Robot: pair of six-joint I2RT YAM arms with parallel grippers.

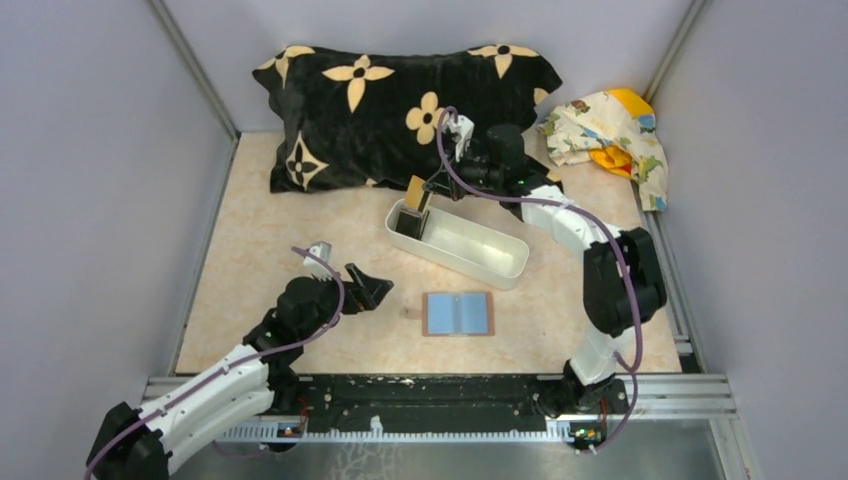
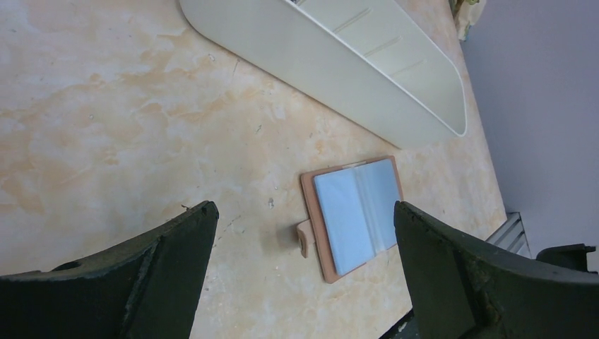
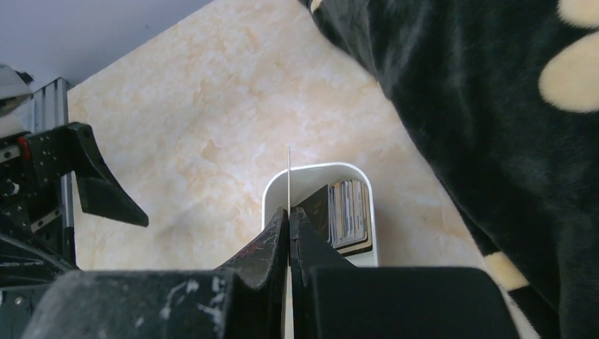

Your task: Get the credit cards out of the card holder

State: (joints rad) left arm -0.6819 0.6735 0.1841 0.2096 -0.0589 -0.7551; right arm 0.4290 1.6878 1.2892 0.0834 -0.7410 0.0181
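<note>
Left jaws: the left arm's jaws (image 1: 382,296) stand wide apart and empty at lower left of the top view, low over the marbled beige table (image 1: 290,215).
Card holder: the flat folding card holder (image 1: 458,313), brown-rimmed and light blue inside, lies open just right of them, long axis left to right. No card shows in its pockets.
Tray: the long white oblong tray (image 1: 475,243) lies beyond, with a stack of dark credit cards (image 3: 347,212) in its left end.
Right jaws: the right arm's jaws (image 3: 289,212) are clamped on a thin tan-yellow credit card (image 1: 416,192), held upright.
Key relation: this card hangs over the tray's left end, beside the stack, so a straight lowering looks enough.
</note>
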